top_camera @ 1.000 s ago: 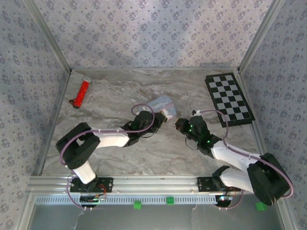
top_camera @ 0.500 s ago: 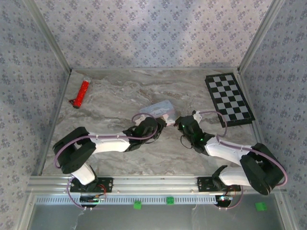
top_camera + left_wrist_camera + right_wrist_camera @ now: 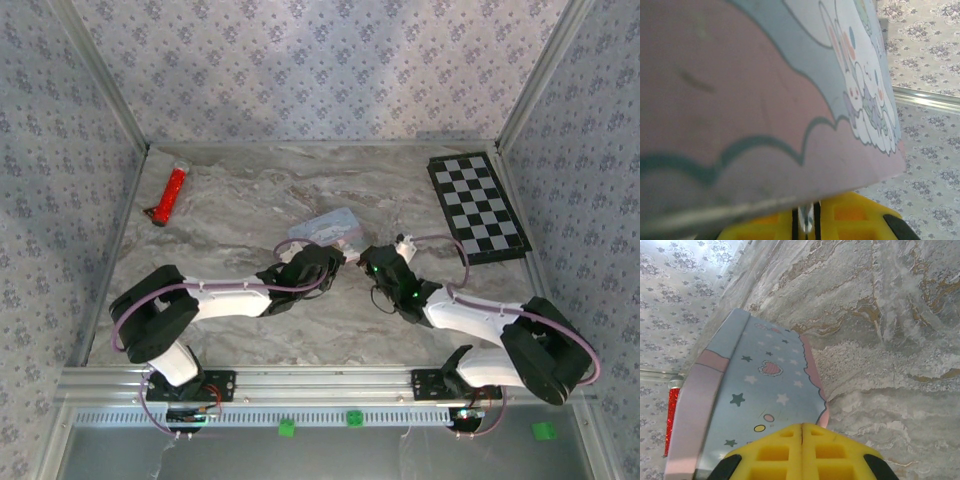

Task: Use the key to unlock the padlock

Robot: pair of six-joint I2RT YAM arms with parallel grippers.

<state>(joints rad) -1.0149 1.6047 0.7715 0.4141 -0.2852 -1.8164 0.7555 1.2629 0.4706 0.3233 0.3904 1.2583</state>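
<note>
Padlock first: it is too small for us to pick out with certainty, and we judge that it sits mid-table [image 3: 330, 338], in the tight spot where the two claws meet at the near edge of the tin. At the far left, a red stick-like tool [image 3: 172, 194] lies well apart from the work. Moving right, the left gripper [image 3: 806, 225] is narrowed on a silvery sliver [image 3: 807, 214] between its yellow fingers [image 3: 855, 222]. We cannot tell whether that is the key, the shackle or part of the tin. The pastel blue cartoon tin [image 3: 330, 224] lies right against that claw, and in the left wrist view it looms tilted just above the fingers. Just right of it, the right gripper [image 3: 802, 437] has its fingers pressed together along a thin seam, pointing at the tin's near edge. Whether anything thin is pinched there we cannot tell. At the far right a checkerboard [image 3: 478, 207] lies well apart. We expect the lock to be stiff metal, dense for its size, smooth and apt to twist or slip. We would pinch it across the flat sides of its body, leaving the keyhole and shackle free.
</note>
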